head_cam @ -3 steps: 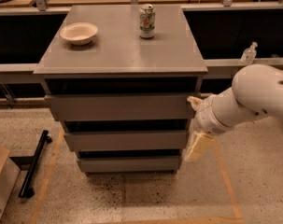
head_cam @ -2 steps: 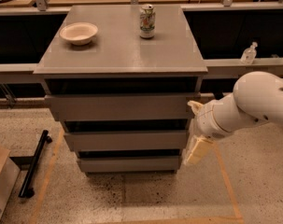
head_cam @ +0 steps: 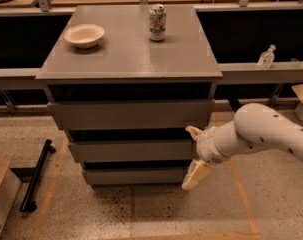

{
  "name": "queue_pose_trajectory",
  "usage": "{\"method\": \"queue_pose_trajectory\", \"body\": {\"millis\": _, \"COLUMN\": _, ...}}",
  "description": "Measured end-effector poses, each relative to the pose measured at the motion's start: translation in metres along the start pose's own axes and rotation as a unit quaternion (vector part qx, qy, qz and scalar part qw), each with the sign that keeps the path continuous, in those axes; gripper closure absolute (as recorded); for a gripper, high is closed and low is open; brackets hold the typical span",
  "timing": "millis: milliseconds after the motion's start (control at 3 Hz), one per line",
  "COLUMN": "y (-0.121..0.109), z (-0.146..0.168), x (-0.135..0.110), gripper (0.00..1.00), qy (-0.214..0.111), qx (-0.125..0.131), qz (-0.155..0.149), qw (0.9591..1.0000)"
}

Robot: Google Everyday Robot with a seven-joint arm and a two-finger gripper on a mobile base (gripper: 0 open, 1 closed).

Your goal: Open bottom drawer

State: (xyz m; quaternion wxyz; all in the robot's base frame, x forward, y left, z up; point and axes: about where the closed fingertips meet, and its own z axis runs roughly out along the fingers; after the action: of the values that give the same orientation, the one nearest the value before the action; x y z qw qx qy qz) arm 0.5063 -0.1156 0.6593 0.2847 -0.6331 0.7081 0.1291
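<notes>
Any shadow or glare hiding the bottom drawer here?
Camera view: dim, warm light; dark shadow fills the gaps above each drawer front, but the bottom drawer front is readable; faint sheen on the cabinet top, no hard glare; the pale tool, open at the drawers' right edge, stands out brightly.

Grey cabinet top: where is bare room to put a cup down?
The front half of the flat grey cabinet top is bare, also the strip right of the green-and-white drink can. It is tighter between the can and the shallow white bowl at the back. The cream two-finger gripper, open, is low at the right end of the plain grey bottom drawer.
</notes>
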Motion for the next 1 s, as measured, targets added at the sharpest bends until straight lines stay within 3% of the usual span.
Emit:
{"method": "queue_pose_trajectory", "body": {"millis": 667, "y": 0.012, "z": 0.101, "x": 0.027, "gripper": 0.0, "qy": 0.035, "qx": -0.042, "qz": -0.009, "qw": 0.9984}}
{"method": "queue_pose_trajectory", "body": {"millis": 1000, "y": 0.012, "z": 0.147, "x": 0.045, "gripper": 0.0, "qy": 0.048, "qx": -0.079, "qz": 0.029, "qw": 0.9953}}
